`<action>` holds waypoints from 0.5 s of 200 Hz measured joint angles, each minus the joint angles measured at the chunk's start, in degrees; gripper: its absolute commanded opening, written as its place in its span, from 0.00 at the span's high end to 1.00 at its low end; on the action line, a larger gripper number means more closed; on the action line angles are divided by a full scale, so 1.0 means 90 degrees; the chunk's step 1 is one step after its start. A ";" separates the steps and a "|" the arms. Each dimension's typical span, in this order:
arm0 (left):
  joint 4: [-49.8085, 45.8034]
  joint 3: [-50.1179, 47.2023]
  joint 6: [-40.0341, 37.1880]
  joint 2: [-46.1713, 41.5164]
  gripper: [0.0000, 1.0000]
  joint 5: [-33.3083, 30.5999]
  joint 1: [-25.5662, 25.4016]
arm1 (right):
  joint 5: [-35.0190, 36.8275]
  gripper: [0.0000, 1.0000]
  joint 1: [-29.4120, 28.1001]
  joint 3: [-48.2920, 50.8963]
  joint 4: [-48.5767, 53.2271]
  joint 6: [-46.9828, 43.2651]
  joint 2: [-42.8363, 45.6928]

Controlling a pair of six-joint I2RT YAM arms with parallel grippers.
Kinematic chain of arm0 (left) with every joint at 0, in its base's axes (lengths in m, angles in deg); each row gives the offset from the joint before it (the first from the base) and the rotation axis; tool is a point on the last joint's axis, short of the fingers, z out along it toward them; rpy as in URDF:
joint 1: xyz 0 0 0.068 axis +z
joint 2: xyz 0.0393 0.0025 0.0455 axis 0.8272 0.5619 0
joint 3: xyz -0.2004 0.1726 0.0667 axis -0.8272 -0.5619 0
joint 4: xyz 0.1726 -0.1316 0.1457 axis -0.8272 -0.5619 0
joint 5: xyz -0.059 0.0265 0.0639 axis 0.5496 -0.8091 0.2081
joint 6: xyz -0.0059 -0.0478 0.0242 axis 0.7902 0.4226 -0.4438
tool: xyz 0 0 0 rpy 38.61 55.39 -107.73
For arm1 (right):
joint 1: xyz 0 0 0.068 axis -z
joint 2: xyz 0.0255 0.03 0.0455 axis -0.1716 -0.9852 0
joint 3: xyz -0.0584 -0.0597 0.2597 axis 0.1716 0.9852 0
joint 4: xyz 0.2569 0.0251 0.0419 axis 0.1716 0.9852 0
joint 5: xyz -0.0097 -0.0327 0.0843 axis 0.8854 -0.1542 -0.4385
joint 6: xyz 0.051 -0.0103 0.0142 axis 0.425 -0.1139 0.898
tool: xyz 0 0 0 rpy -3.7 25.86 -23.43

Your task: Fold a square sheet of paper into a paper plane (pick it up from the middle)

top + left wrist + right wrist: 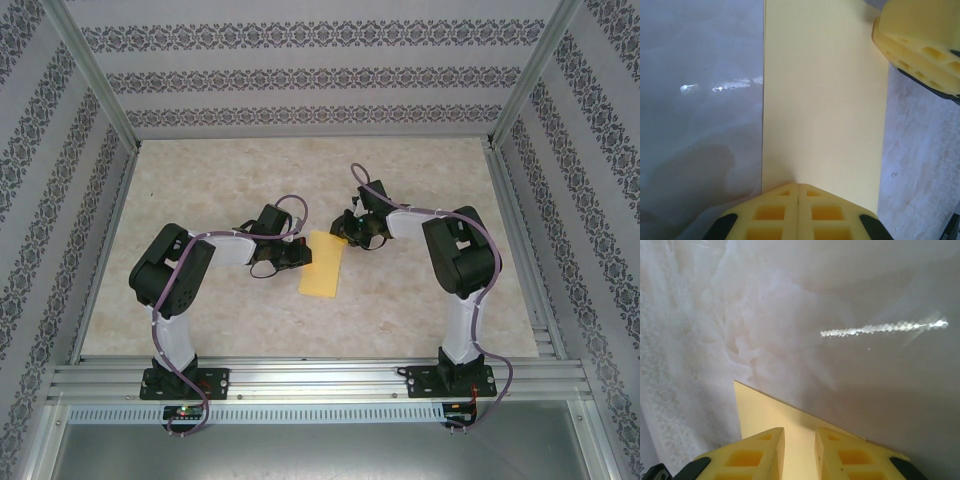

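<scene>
The square sheet of paper (322, 262) lies flat mid-table as a narrow yellow strip, long side running away from the arms. A paper plane is out of view. My left gripper (300, 255) is at the strip's left side, shut. In the left wrist view its closed fingertips (798, 185) rest on the paper (825, 100) just inside the left edge. My right gripper (345, 232) hangs over the strip's far right corner. Its jaws (799, 432) stand slightly apart with the flat paper (757, 407) showing in the gap. The right fingers (920, 45) also show in the left wrist view.
The pale marbled tabletop (420, 180) is walled by patterned panels on three sides. An aluminium rail (320, 378) carries both arm bases along the near edge. A metal frame strip (520, 240) runs along the right side.
</scene>
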 measured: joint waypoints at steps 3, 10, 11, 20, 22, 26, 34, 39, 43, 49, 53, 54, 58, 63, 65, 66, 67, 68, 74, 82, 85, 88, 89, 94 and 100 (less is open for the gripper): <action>-0.0007 0.0002 0.0000 0.0000 1.00 -0.0002 -0.0002 | -0.0002 0.75 0.0000 0.0000 -0.0010 0.0000 0.0000; -0.0012 0.0002 -0.0002 0.0000 1.00 0.0000 -0.0002 | -0.0005 0.75 0.0000 0.0000 -0.0029 0.0007 0.0002; -0.0012 0.0002 0.0000 0.0000 1.00 0.0000 -0.0002 | -0.0005 0.75 0.0000 0.0000 -0.0029 0.0012 0.0002; -0.0019 0.0005 -0.0005 0.0000 1.00 -0.0002 -0.0002 | -0.0015 0.75 0.0000 0.0000 -0.0029 0.0017 0.0007; -0.0019 0.0007 -0.0005 0.0000 1.00 -0.0002 -0.0002 | -0.0022 0.75 0.0000 0.0000 -0.0029 0.0017 0.0010; -0.0024 0.0010 -0.0007 0.0000 1.00 -0.0002 -0.0002 | -0.0024 0.75 0.0000 0.0000 -0.0027 0.0017 0.0019; -0.0027 0.0010 -0.0019 0.0000 1.00 -0.0002 -0.0002 | -0.0024 0.75 0.0002 0.0000 -0.0024 0.0017 0.0029; -0.0027 0.0010 -0.0022 0.0000 1.00 -0.0002 -0.0002 | -0.0029 0.75 0.0019 0.0000 -0.0017 0.0017 0.0034; -0.0029 0.0010 -0.0022 0.0000 1.00 -0.0002 -0.0002 | -0.0032 0.75 0.0039 0.0000 -0.0017 0.0017 0.0041; -0.0029 0.0012 -0.0027 0.0000 1.00 -0.0005 -0.0002 | -0.0051 0.75 0.0046 0.0000 -0.0017 0.0019 0.0044; -0.0036 0.0015 -0.0036 0.0000 1.00 -0.0002 -0.0002 | -0.0056 0.75 0.0061 -0.0002 -0.0015 0.0019 0.0046; -0.0036 0.0015 -0.0039 0.0000 1.00 -0.0002 -0.0002 | -0.0058 0.75 0.0061 -0.0002 -0.0015 0.0017 0.0046; -0.0039 0.0015 -0.0044 0.0000 1.00 -0.0002 -0.0002 | -0.0066 0.75 0.0073 -0.0007 -0.0015 0.0019 0.0046; -0.0041 0.0017 -0.0046 0.0000 1.00 -0.0002 -0.0002 | -0.0068 0.75 0.0085 -0.0012 -0.0012 0.0019 0.0046; -0.0044 0.0019 -0.0049 0.0000 1.00 -0.0002 -0.0002 | -0.0070 0.75 0.0090 -0.0012 -0.0010 0.0017 0.0046; -0.0046 0.0019 -0.0049 0.0000 1.00 -0.0002 -0.0002 | -0.0070 0.75 0.0092 -0.0012 -0.0010 0.0019 0.0046; -0.0046 0.0019 -0.0049 0.0000 1.00 -0.0002 -0.0002 | -0.0070 0.75 0.0102 -0.0012 -0.0010 0.0019 0.0046; -0.0046 0.0022 -0.0049 0.0000 1.00 -0.0002 -0.0002 | -0.0070 0.75 0.0107 -0.0012 -0.0010 0.0019 0.0046; -0.0053 0.0027 -0.0051 0.0002 1.00 -0.0002 -0.0002 | -0.0075 0.75 0.0126 -0.0022 -0.0010 0.0019 0.0046; -0.0066 0.0032 -0.0058 0.0007 1.00 -0.0002 -0.0002 | -0.0075 0.75 0.0141 -0.0036 -0.0010 0.0022 0.0041; -0.0068 0.0034 -0.0063 0.0007 1.00 -0.0002 -0.0002 | -0.0073 0.75 0.0146 -0.0039 -0.0017 0.0024 0.0041; -0.0073 0.0039 -0.0063 0.0007 1.00 -0.0002 -0.0002 | -0.0073 0.75 0.0158 -0.0041 -0.0019 0.0024 0.0039; -0.0073 0.0039 -0.0066 0.0007 1.00 -0.0002 -0.0002 | -0.0073 0.75 0.0165 -0.0046 -0.0019 0.0027 0.0039; -0.0078 0.0041 -0.0068 0.0007 1.00 -0.0002 -0.0002 | -0.0075 0.75 0.0165 -0.0049 -0.0024 0.0032 0.0029; -0.0080 0.0044 -0.0068 0.0007 1.00 -0.0002 -0.0002 | -0.0073 0.75 0.0168 -0.0049 -0.0044 0.0046 0.0012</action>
